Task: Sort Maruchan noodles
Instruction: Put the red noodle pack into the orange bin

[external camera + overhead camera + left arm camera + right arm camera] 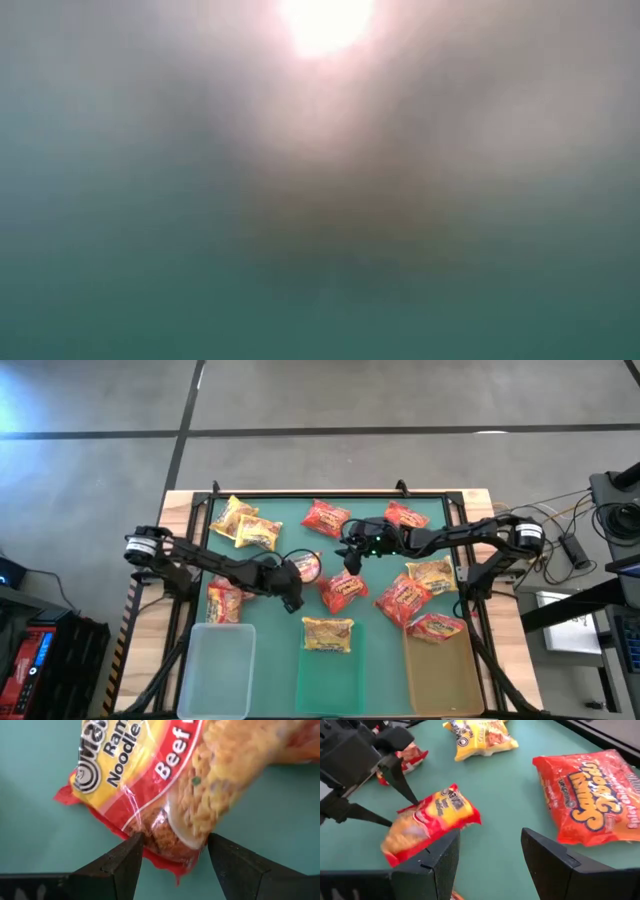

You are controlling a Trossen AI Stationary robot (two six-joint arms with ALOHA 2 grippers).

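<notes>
Beef ramen packet (165, 790) at mat centre, corner between the spread fingers of the left gripper (172, 857), which holds nothing firmly; likely light, crinkly, slippery film over a brittle block, best pinched at a sealed edge. Right gripper (490, 855) just beyond it, open and empty. Farther: red packet (590, 795), yellow packet (480, 737); neighbours crowd the trays (222, 660)
</notes>
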